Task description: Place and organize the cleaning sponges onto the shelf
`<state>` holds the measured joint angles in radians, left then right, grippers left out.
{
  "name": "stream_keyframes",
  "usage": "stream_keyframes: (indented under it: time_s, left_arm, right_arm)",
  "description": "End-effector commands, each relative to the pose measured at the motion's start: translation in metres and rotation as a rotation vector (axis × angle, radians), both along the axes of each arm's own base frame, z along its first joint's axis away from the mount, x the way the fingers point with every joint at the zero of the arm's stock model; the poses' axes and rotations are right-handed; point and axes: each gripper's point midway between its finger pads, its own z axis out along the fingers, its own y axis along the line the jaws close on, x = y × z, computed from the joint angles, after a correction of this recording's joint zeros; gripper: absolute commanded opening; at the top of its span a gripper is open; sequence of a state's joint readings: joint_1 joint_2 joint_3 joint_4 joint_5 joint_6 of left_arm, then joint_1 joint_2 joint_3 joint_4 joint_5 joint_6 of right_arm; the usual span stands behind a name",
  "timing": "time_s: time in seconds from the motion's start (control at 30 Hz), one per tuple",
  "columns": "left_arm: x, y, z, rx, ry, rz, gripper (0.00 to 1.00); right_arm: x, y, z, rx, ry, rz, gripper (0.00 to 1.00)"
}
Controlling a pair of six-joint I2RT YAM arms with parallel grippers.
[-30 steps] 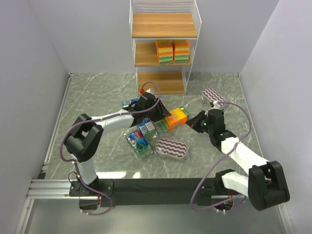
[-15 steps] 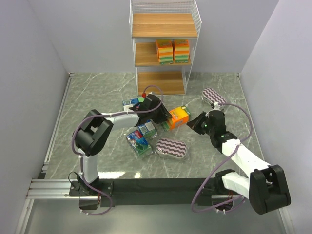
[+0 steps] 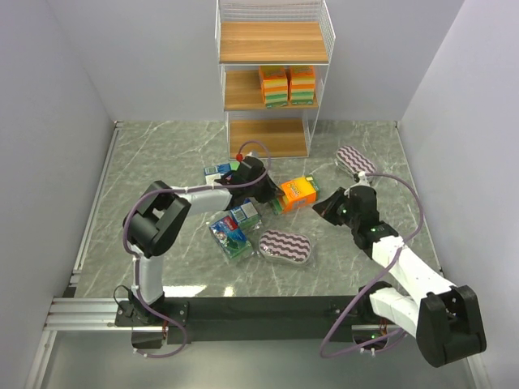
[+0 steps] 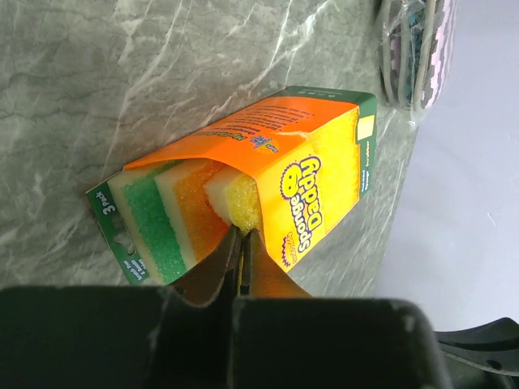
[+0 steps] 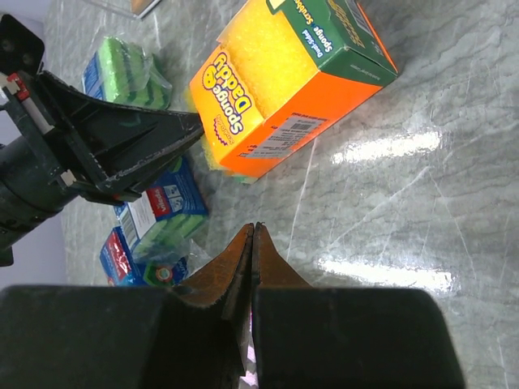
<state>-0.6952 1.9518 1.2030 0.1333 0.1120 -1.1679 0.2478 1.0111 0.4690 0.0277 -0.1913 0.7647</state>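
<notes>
Closest to the arm bases, an oval pad [image 3: 284,245] with purple-white wavy stripes lay flat on the marble-patterned surface [image 3: 162,162]. Just beside it on the left sat a cluster of blue-green printed packs [image 3: 235,227]. A little farther out, the right gripper [image 5: 252,231] hung low over the surface. Its jaws were clenched tip to tip with nothing between them, pointing toward the orange pack [image 3: 296,193] but apart from it. That pack lay on its side near the middle of the surface, with an orange and yellow sleeve and a green end. At its open end I could see green, orange and yellow layers. The left gripper [image 4: 242,243] reached it from the left. Its jaws were pressed fully together, and the tips touched the pack at the lower edge of the yellow layer. I could not tell whether any edge of the sleeve was caught between them. Beyond the left arm lay another small blue-green pack [image 3: 217,170]. Over on the right, well apart from the rest, a second striped pad [image 3: 355,160] rested on the surface. Farthest off, the shelf [image 3: 272,121] stood against the back wall [image 3: 162,57]. Two orange blocks [image 3: 286,85] with yellow and green layers stood side by side, touching, on its middle board.
</notes>
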Motion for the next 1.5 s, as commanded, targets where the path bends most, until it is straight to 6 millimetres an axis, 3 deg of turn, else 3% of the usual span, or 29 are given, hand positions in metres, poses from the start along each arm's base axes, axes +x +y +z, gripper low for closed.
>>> stream_keyframes:
  time_s: [0.0, 0.13, 0.57, 0.6, 0.67, 0.7, 0.77, 0.8, 0.87, 0.9, 0.97, 1.0, 1.07, 1.1, 1.13, 1.17, 1.4, 1.47]
  left_arm:
    - [-0.004, 0.001, 0.025, -0.039, -0.046, -0.01, 0.0]
    - [-0.013, 0.004, 0.043, -0.088, -0.061, -0.018, 0.0]
    - [-0.014, 0.013, 0.15, -0.274, -0.23, 0.01, 0.0]
    - [-0.014, 0.019, 0.163, -0.286, -0.246, 0.029, 0.0]
    - [-0.01, 0.034, 0.169, -0.272, -0.257, 0.107, 0.0]
    - [-0.012, 0.044, 0.188, -0.295, -0.286, 0.143, 0.0]
    - [-0.014, 0.059, 0.192, -0.284, -0.295, 0.202, 0.0]
    - [-0.012, 0.075, 0.21, -0.293, -0.333, 0.273, 0.0]
    - [-0.011, 0.093, 0.22, -0.287, -0.357, 0.352, 0.0]
    - [-0.011, 0.109, 0.238, -0.301, -0.401, 0.418, 0.0]
    - [-0.01, 0.127, 0.246, -0.315, -0.416, 0.507, 0.0]
    - [-0.011, 0.134, 0.26, -0.353, -0.443, 0.542, 0.0]
    - [-0.004, 0.148, 0.267, -0.352, -0.469, 0.623, 0.0]
    - [0.001, 0.151, 0.256, -0.32, -0.432, 0.661, 0.0]
    - [0.008, 0.158, 0.266, -0.327, -0.432, 0.716, 0.0]
    - [0.014, 0.163, 0.263, -0.318, -0.413, 0.75, 0.0]
    - [0.055, 0.174, 0.247, -0.4, -0.343, 0.894, 0.0]
    - [0.061, 0.176, 0.261, -0.476, -0.39, 0.905, 0.0]
  right_arm:
    - [0.0, -0.006, 0.002, -0.013, -0.024, -0.015, 0.03]
    - [-0.002, -0.007, 0.001, -0.013, -0.022, -0.015, 0.02]
    - [-0.004, -0.011, 0.004, -0.015, -0.034, -0.026, 0.01]
    - [-0.004, -0.012, 0.004, -0.016, -0.034, -0.031, 0.01]
    - [-0.004, -0.013, 0.007, -0.014, -0.043, -0.034, 0.01]
    - [-0.005, -0.013, 0.008, -0.015, -0.047, -0.032, 0.01]
    - [-0.005, -0.014, 0.009, -0.015, -0.053, -0.037, 0.01]
    - [-0.005, -0.015, 0.008, -0.016, -0.053, -0.038, 0.01]
    - [-0.006, -0.014, 0.007, -0.014, -0.048, -0.035, 0.01]
    - [-0.006, -0.015, 0.007, -0.012, -0.048, -0.035, 0.01]
    - [-0.007, -0.013, 0.005, -0.006, -0.043, -0.029, 0.0]
    - [-0.007, -0.012, 0.005, -0.003, -0.045, -0.025, 0.0]
    - [-0.007, -0.011, 0.005, 0.002, -0.045, -0.019, 0.0]
    - [-0.007, -0.011, 0.005, 0.004, -0.041, -0.019, 0.0]
    - [-0.007, -0.011, 0.005, 0.004, -0.041, -0.019, 0.0]
    - [-0.008, -0.01, 0.006, 0.007, -0.044, -0.016, 0.0]
    - [-0.011, -0.013, 0.016, -0.002, -0.066, -0.021, 0.0]
    - [-0.013, -0.014, 0.017, -0.005, -0.073, -0.024, 0.0]
